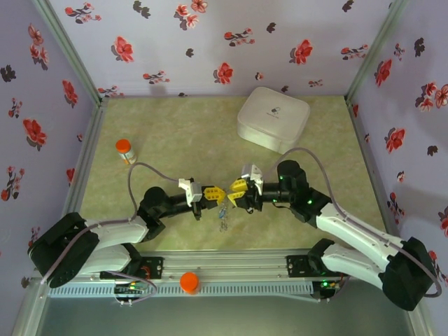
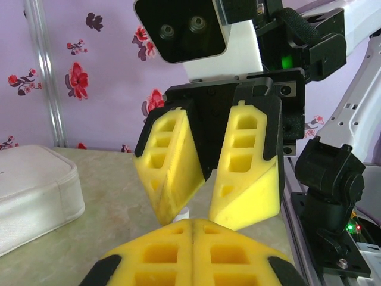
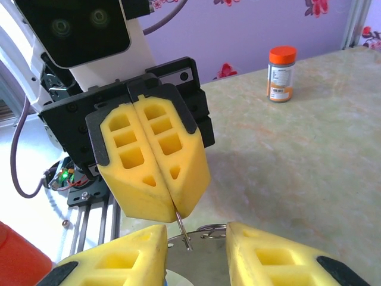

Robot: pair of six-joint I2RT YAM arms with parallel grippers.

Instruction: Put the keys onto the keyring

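Keyring (image 3: 183,233) wire pinched in the left hand at mid-surface, keys (image 1: 222,222) just on the near side.

Left hand (image 3: 171,211) is clenched, its yellow pads pressed flat together, and a thin metal wire that I take for part of the ring comes out from its tips. Right hand (image 2: 205,214) faces it tip to tip with its fingers apart, the wire lying in the gap, and grasps nothing I can make out. From above, the keys are a small bluish cluster, and I cannot tell whether they hang from the ring or lie on the surface (image 1: 175,140). The ring looks light, thin, stiff and smooth, so it will likely twist or slide in foam pads. It is best gripped across the wire beside its opening. The keys look tiny and slippery and are best pinched by the flat head, leaving the hole free.
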